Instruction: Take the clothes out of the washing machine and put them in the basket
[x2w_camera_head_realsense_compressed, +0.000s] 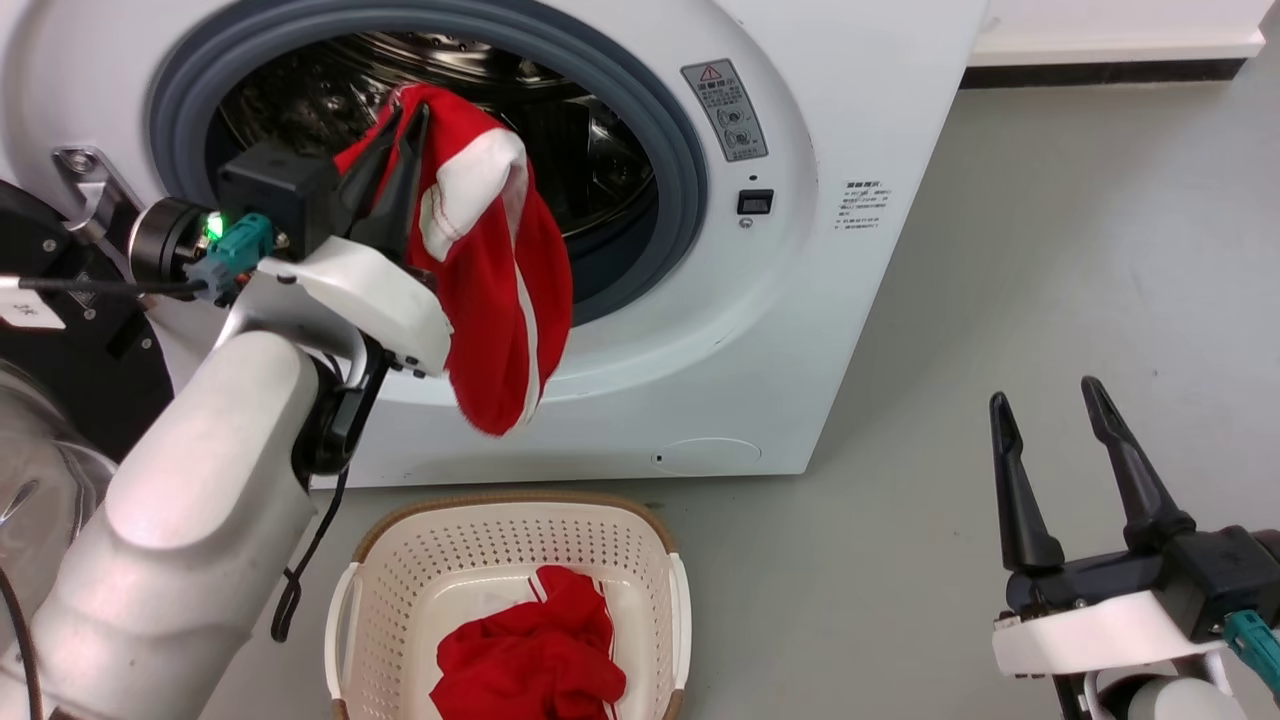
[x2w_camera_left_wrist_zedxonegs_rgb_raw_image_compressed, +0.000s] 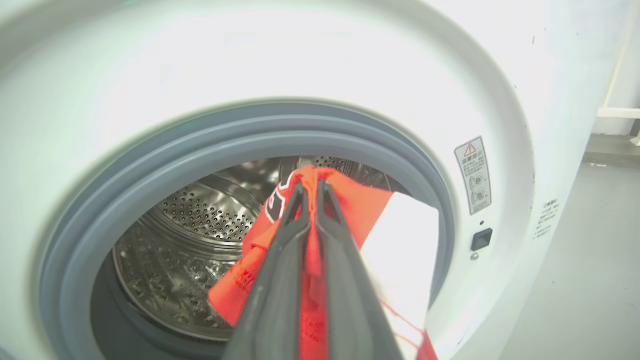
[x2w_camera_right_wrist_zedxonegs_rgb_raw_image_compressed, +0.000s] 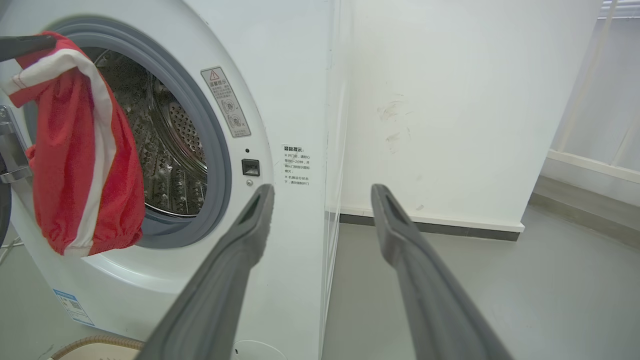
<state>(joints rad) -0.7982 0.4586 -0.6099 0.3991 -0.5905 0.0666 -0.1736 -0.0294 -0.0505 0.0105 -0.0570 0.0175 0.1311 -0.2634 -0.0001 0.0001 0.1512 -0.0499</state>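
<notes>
A red garment with white stripe trim hangs in front of the washing machine's open mouth, clear of the grey door ring. My left gripper is shut on its top edge; in the left wrist view the fingers pinch the red fabric before the steel drum. Straight below stands the cream basket, with another red garment lying in it. My right gripper is open and holds nothing, low at the right over the floor.
The washer's black-framed door stands swung open at the left, beside my left arm. Grey floor stretches to the right of the machine. In the right wrist view a white wall rises behind the washer.
</notes>
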